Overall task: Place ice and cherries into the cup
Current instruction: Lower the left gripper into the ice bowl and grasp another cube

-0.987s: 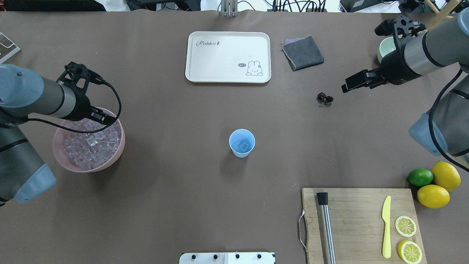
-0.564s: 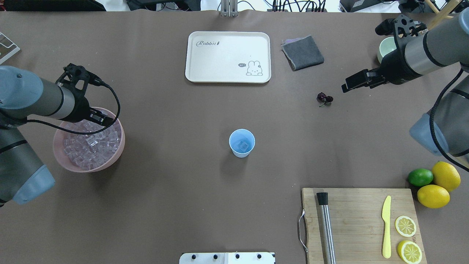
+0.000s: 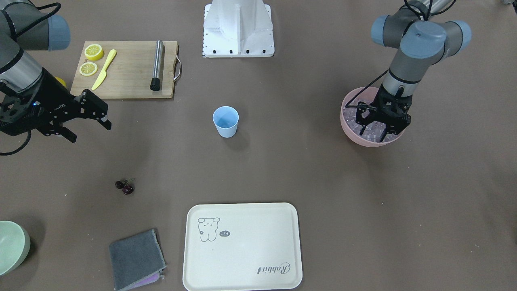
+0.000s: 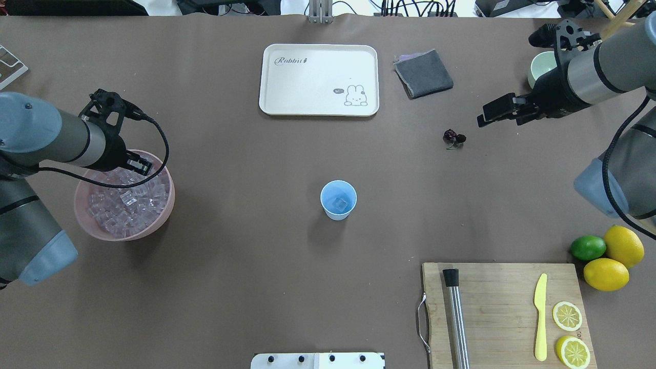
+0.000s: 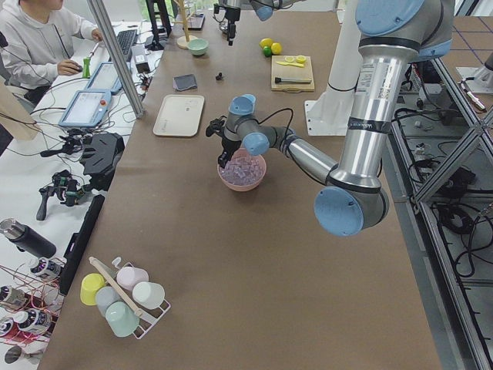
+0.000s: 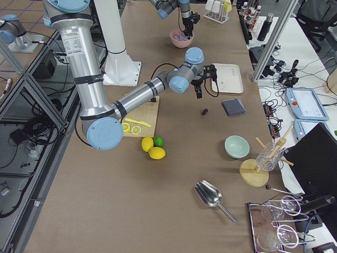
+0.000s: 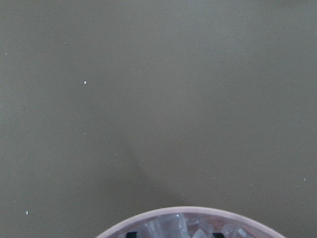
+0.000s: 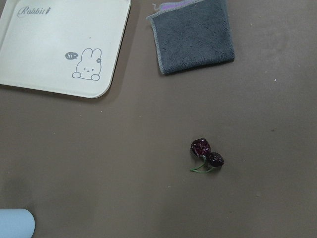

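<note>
Ice [image 4: 123,205] sits in the pink bowl [image 4: 154,229] at the table's left edge, your left gripper [image 3: 379,127] spread among it; a slick cube could squirt out. Cherries [image 4: 454,137] lie near your spread right gripper [image 3: 91,130].

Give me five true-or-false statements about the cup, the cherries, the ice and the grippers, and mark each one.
1. The cherries lie on the table, outside the cup. True.
2. The cup holds nothing. False: an ice cube sits in it.
3. The left gripper is at the pink bowl of ice, jaws open. True.
4. The right gripper grips the cherries. False: its jaws are open and hold nothing, apart from the cherries.
5. The knife lies straight on the table. False: it lies on the cutting board.
</note>
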Action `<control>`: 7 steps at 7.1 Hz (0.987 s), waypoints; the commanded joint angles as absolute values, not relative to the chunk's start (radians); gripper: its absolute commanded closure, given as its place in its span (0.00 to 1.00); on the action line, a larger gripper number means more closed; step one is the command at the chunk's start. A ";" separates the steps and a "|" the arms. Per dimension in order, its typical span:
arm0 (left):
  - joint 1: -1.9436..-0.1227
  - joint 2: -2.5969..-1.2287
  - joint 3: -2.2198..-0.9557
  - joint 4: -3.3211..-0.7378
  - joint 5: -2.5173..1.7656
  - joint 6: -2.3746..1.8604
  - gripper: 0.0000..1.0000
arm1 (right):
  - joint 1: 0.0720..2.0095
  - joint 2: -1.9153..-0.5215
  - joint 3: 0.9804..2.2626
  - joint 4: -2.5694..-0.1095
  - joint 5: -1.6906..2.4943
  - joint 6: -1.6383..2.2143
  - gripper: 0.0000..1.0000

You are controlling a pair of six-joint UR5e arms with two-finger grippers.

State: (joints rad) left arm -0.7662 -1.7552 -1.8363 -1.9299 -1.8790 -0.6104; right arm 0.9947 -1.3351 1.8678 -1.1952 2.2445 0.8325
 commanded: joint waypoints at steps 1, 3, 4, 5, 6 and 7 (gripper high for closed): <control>-0.767 -1.753 -1.847 -1.927 -1.881 -0.611 1.00 | 0.994 -1.333 1.865 -1.195 2.247 0.834 0.00; -0.781 -1.746 -1.862 -1.922 -1.928 -0.606 1.00 | 0.993 -1.333 1.865 -1.195 2.246 0.834 0.00; -0.799 -1.744 -1.871 -1.922 -1.953 -0.604 1.00 | 0.992 -1.333 1.865 -1.195 2.246 0.834 0.00; -0.810 -1.743 -1.899 -1.919 -1.956 -0.604 1.00 | 0.992 -1.333 1.864 -1.195 2.243 0.834 0.00; -0.821 -1.729 -1.975 -1.864 -1.957 -0.606 1.00 | 0.991 -1.333 1.861 -1.195 2.241 0.834 0.00; -0.819 -1.770 -2.040 -1.764 -1.970 -0.615 1.00 | 0.989 -1.333 1.862 -1.195 2.241 0.834 0.00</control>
